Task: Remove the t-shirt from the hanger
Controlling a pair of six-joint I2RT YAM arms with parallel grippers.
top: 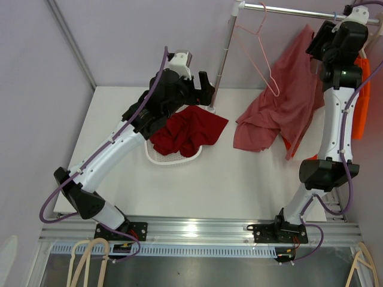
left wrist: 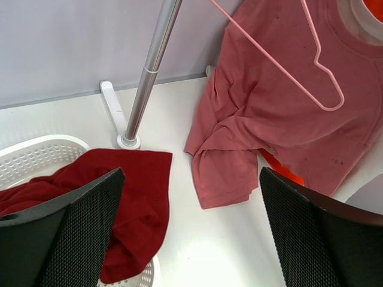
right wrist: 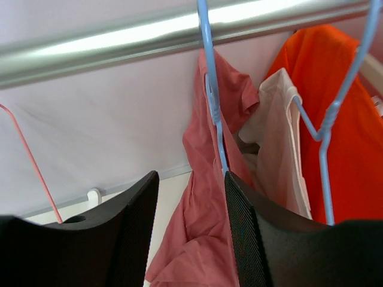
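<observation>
Top view: the pink t-shirt point(top: 281, 101) is hanging from the rail point(top: 293, 8) at far right, trailing down-left onto the surface point(top: 239, 179). The right arm point(top: 335, 119) is reaching up beside it, while the left arm point(top: 119, 143) is hovering well apart.

Left wrist view: the left fingers point(left wrist: 78, 233) are gaping wide and empty, with the t-shirt lying ahead-right.

Right wrist view: the right fingers point(right wrist: 125, 239) are standing apart, clamping nothing. The blue hanger point(right wrist: 213, 107) neck is running upright just above one finger, the t-shirt draping beyond.
</observation>
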